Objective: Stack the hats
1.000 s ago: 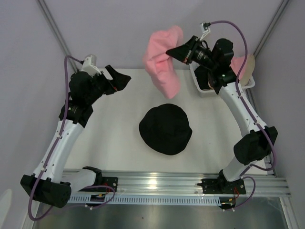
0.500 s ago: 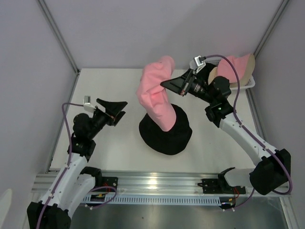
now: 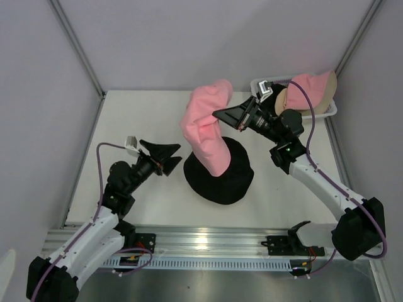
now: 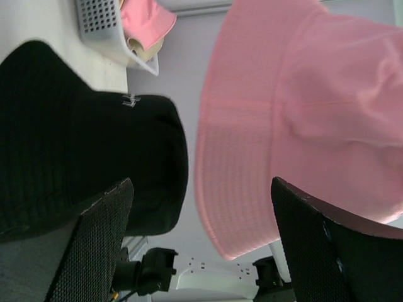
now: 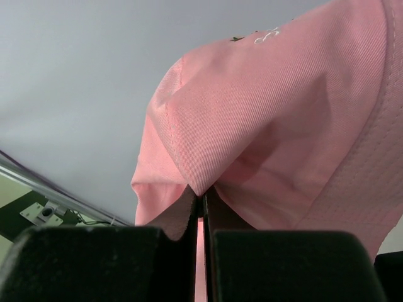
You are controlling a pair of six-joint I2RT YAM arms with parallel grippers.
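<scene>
A black hat lies flat in the middle of the table. The pink hat hangs above it, its lower edge clear of the black hat's crown. My right gripper is shut on a fold of the pink hat, pinched at the fingertips of the gripper. My left gripper stands open just left of the black hat, nothing between its fingers. From the left wrist I see the black hat with a small light mark and the pink hat beyond the gripper. A beige-and-pink hat rests in the basket.
A white mesh basket stands at the back right corner, also seen as the basket in the left wrist view. Grey walls close the table at the back and both sides. The rail with the arm bases runs along the near edge.
My right arm has brought the pink hat down from the back to above the black hat. My left arm has swung from the back left, low, towards the black hat.
</scene>
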